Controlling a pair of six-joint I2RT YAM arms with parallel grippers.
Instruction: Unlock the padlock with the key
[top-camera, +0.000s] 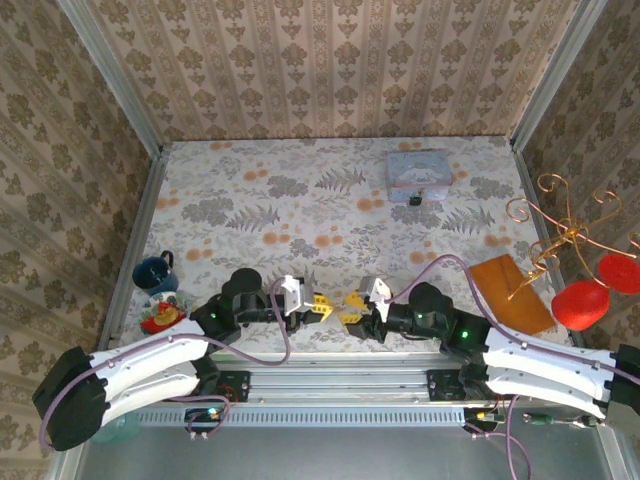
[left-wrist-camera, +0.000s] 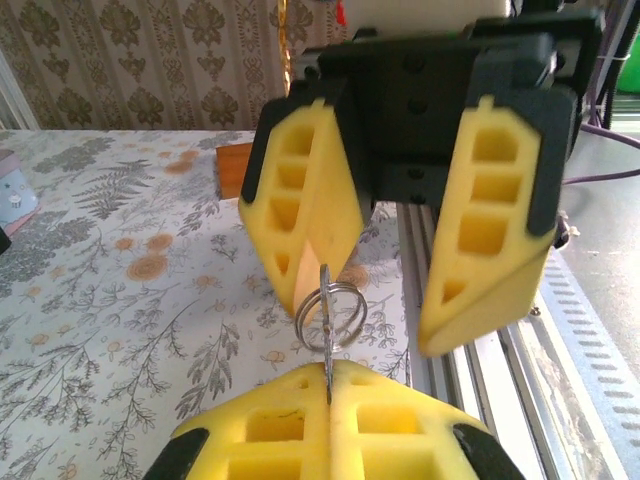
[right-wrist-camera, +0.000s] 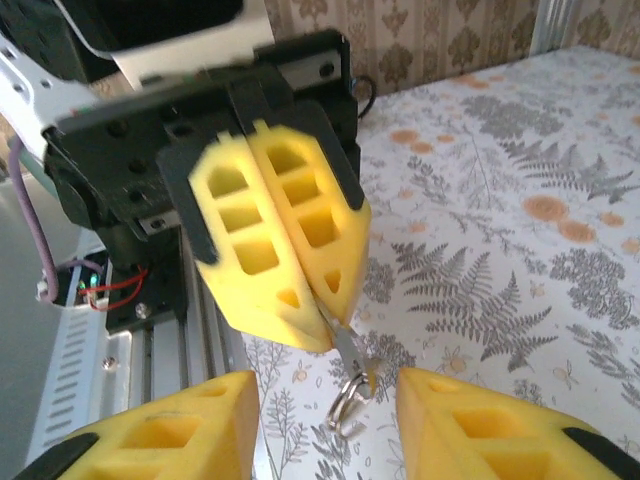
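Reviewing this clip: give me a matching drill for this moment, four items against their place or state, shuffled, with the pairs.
Items
1. left claw
2. right claw
3. padlock
4. orange-brown board

Place or state
A. open
B. far side of the table, just in front of the pale blue tin
C. shut on the key
D. right side of the table, at the foot of the gold stand

Pairs: 1-C, 2-A, 3-B, 4-D
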